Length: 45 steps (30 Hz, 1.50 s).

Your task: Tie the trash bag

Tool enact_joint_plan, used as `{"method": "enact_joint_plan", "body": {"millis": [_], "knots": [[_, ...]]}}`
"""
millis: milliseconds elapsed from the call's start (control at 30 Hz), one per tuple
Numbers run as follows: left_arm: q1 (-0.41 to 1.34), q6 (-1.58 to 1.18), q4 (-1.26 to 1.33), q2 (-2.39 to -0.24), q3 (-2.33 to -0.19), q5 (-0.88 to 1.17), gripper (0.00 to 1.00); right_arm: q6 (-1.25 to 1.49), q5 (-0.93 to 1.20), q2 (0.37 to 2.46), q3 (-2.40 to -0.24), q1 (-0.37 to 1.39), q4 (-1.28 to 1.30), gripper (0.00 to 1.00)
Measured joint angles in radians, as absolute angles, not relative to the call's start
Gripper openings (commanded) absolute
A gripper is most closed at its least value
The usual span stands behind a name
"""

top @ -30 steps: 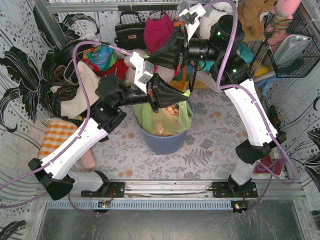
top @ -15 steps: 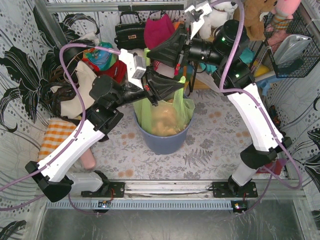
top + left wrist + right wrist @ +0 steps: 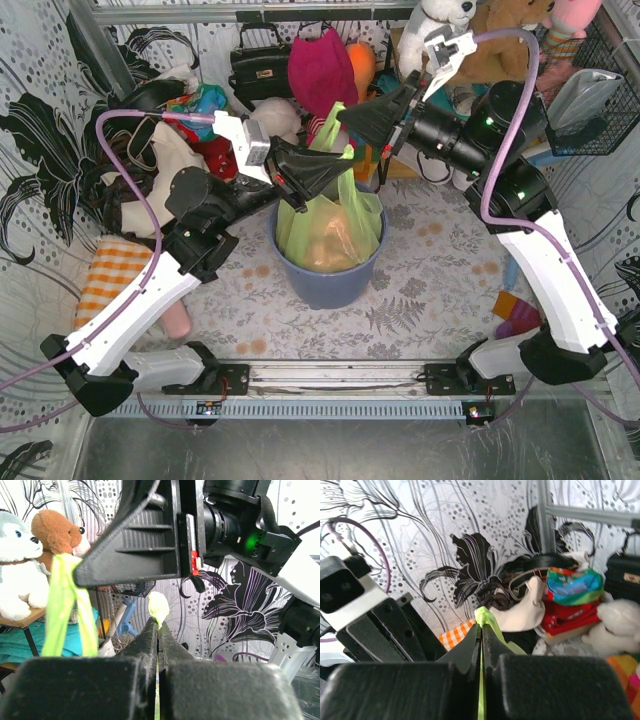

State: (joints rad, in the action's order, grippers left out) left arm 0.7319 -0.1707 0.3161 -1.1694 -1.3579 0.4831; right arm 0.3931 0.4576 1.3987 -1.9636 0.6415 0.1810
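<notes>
Top external view: bag ends pulled up and apart.
The round blue-grey plastic bin [image 3: 330, 290] held the thin light-green plastic trash bag [image 3: 325, 230], stretched taller than a second before. The left gripper [image 3: 340, 163] and right gripper [image 3: 345, 113], fingers pressed together, each pinched one green end. No knot showed yet.

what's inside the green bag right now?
Through the translucent trash bag a tan-brown crumpled mass shows, likely paper. The bag's lower part sits inside the blue bin, whose wall hides anything lying deeper.
</notes>
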Motion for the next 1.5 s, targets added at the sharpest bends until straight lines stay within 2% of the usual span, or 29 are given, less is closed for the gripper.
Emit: {"method": "enact_joint_plan", "body": {"millis": [200,467,967,1167,1500], "knots": [[0.732,-0.171,0.333,-1.145,-1.322,0.451,0.00,0.426,0.352,1.295,-1.835,0.641,0.225,0.00],[0.732,-0.170,0.345,-1.130,-1.305,0.418,0.00,0.474,0.316,1.171,-1.680,0.677,0.233,0.00],[0.732,-0.159,0.340,-1.127,-1.297,0.387,0.00,0.512,0.243,1.119,-1.566,0.910,0.233,0.00],[0.732,-0.159,0.337,-1.127,-1.297,0.385,0.00,0.508,0.121,1.129,-1.565,1.007,0.246,0.00],[0.732,-0.158,0.334,-1.122,-1.291,0.385,0.00,0.509,-0.202,1.145,-1.461,1.106,0.253,0.00]]}}
